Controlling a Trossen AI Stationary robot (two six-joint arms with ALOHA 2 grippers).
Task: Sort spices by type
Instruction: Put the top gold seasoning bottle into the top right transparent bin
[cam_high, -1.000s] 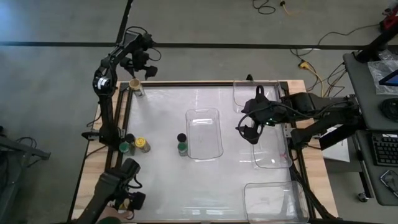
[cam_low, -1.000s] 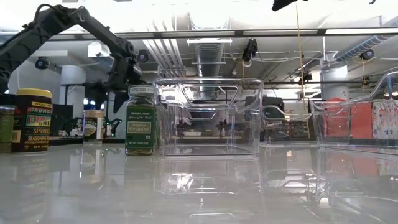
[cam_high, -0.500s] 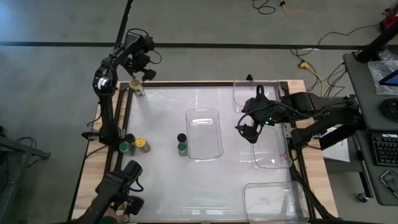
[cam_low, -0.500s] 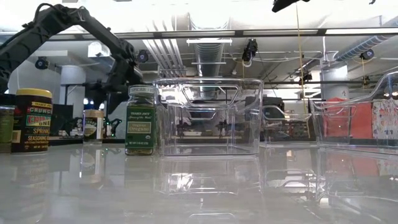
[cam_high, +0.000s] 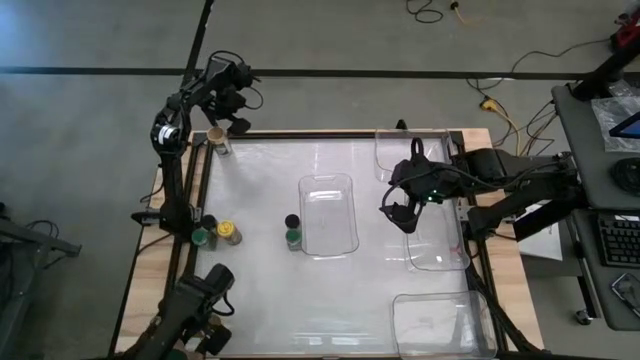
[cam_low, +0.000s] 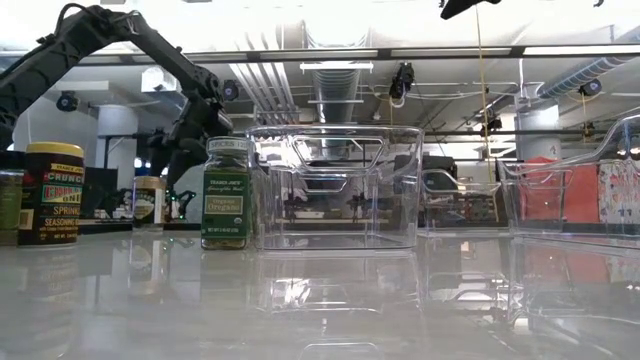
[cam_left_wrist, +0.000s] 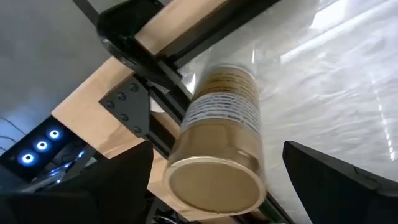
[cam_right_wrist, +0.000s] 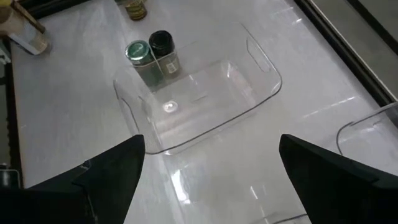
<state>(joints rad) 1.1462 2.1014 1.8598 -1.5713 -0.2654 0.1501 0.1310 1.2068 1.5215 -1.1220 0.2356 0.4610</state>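
Left end effector (cam_high: 236, 100) open above tan-lidded spice jar (cam_high: 218, 139), table corner

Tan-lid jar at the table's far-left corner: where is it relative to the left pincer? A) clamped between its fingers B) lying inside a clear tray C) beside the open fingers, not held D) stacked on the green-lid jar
C: the tan-lid jar stands upright on the table at its far-left corner, and the left pincer hangs open just beyond it, fingers clear of it on both sides.
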